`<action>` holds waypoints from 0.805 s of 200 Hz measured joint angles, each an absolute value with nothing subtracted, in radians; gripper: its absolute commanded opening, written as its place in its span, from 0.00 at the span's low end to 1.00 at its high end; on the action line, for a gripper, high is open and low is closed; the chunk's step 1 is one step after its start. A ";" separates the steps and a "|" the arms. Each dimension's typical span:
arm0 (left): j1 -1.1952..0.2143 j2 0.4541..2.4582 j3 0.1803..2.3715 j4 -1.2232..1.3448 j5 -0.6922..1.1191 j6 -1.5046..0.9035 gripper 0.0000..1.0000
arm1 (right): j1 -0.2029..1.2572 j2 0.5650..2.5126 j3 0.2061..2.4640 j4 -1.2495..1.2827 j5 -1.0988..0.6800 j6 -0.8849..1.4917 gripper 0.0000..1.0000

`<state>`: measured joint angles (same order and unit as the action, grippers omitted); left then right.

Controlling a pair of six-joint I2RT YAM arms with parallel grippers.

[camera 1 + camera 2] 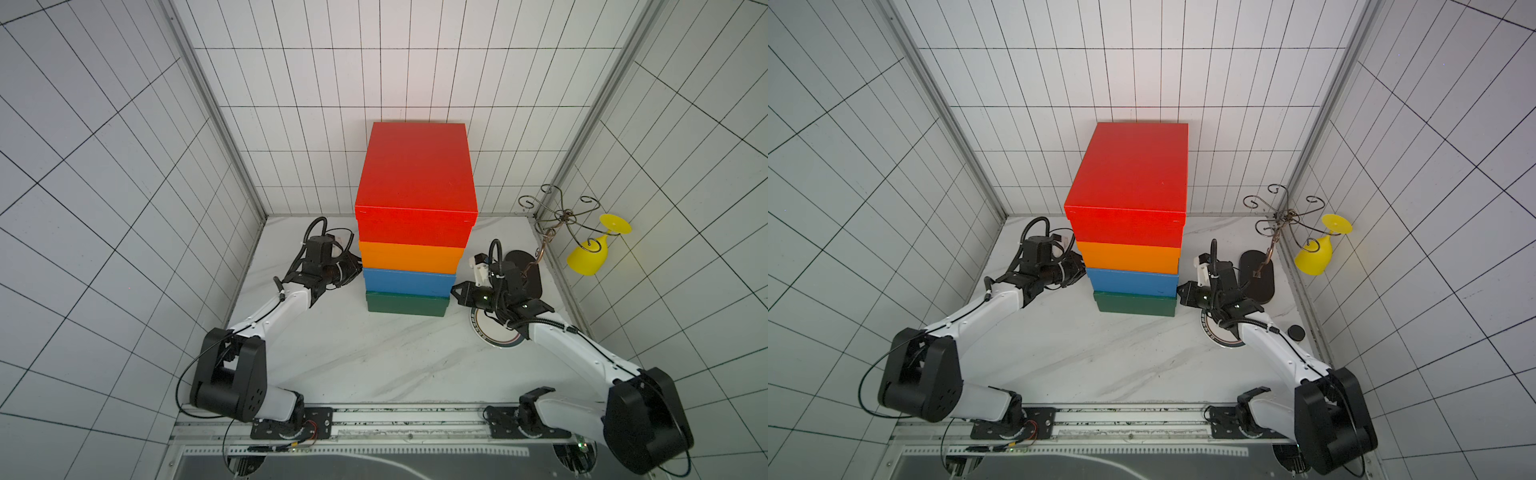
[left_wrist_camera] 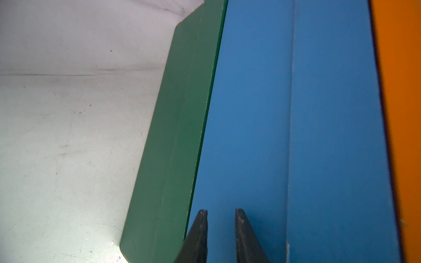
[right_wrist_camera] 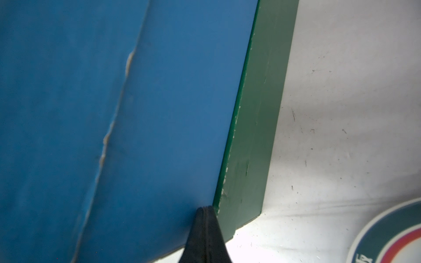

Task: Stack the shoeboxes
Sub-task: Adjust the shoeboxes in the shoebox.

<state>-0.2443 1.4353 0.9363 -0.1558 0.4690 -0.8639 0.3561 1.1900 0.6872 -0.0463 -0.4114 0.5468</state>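
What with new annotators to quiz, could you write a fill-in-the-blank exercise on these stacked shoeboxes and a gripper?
1. The red shoebox sits on ____ of the other three.
2. The dark green shoebox lies at the very ____, under the blue shoebox.
3. The right gripper, beside the blue shoebox, has its jaws ____.
Missing words: top; bottom; shut.

Lettering on the plate [image 3: 378,227] rim seems unreadable.
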 measured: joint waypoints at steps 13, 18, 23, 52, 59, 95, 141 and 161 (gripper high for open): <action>-0.245 1.428 0.932 -0.156 0.467 -0.864 0.23 | 0.359 1.186 0.687 -0.050 -0.408 0.550 0.05; -0.247 1.427 0.932 -0.157 0.466 -0.864 0.23 | 0.361 1.184 0.687 -0.051 -0.405 0.551 0.05; -0.247 1.424 0.931 -0.158 0.464 -0.864 0.23 | 0.361 1.183 0.687 -0.052 -0.404 0.552 0.05; -0.249 1.414 0.929 -0.162 0.464 -0.866 0.23 | 0.363 1.170 0.687 -0.057 -0.402 0.558 0.05; -0.249 1.410 0.927 -0.162 0.464 -0.867 0.23 | 0.363 1.165 0.687 -0.059 -0.402 0.559 0.05; -0.252 1.380 0.913 -0.163 0.464 -0.870 0.23 | 0.363 1.142 0.687 -0.064 -0.402 0.562 0.05; -0.255 1.343 0.903 -0.177 0.464 -0.872 0.23 | 0.368 1.122 0.687 -0.073 -0.398 0.566 0.05; -0.255 1.328 0.899 -0.182 0.464 -0.873 0.23 | 0.369 1.108 0.687 -0.079 -0.398 0.569 0.05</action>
